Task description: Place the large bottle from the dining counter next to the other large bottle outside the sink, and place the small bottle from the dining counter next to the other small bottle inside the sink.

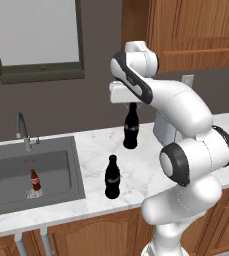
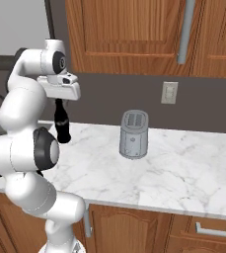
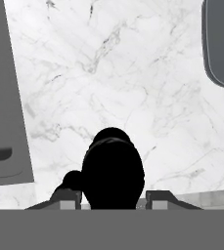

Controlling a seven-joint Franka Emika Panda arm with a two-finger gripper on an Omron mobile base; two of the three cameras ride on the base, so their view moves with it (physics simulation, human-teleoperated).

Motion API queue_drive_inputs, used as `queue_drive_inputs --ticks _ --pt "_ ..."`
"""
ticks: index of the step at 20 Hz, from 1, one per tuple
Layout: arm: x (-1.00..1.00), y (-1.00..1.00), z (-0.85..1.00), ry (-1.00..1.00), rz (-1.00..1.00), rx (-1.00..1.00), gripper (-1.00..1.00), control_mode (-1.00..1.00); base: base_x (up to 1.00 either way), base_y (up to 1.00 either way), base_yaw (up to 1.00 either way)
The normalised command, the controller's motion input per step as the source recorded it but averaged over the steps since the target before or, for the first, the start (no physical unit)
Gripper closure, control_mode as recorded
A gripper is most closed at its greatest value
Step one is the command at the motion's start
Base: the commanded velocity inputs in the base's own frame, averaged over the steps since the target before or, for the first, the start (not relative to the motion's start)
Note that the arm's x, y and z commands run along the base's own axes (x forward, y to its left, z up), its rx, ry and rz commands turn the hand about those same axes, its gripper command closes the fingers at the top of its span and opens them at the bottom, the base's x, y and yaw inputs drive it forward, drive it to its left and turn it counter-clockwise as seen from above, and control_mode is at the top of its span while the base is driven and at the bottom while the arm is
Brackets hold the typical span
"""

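Above the marble worktop (image 1: 96, 145), we hold 1 large cola bottle (image 1: 131, 127) by its neck in our hand (image 1: 132, 103), just beyond the other large bottle (image 1: 112, 177) beside the sink (image 1: 16, 175). It isn't set down yet; 1 small bottle (image 1: 35, 181) sits in the sink.

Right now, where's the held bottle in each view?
Left base view: held bottle centre, under the gripper, behind the standing bottle.
Right base view: left of centre, left of the toaster.
Hand view: bottom centre, from above.
Shared landmark: toaster.
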Motion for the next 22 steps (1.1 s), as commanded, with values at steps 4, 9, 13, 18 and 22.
queue_drive_inputs --ticks 4,9,13,18,22 --pt "-0.41 0.00 -0.01 0.00 0.00 0.01 1.00 -1.00 0.00 0.00 0.00" --pt "-0.27 0.00 -0.03 0.00 0.00 0.00 1.00 -1.00 0.00 0.00 0.00" --pt "-0.14 0.00 -0.30 0.00 -0.01 0.00 1.00 -1.00 0.00 0.00 0.00" --pt "-0.04 -0.07 -0.37 0.00 -0.02 0.00 1.00 -1.00 0.00 0.00 0.00" --pt "0.00 -0.14 -0.29 0.00 0.00 0.00 1.00 -1.00 0.00 0.00 0.00"
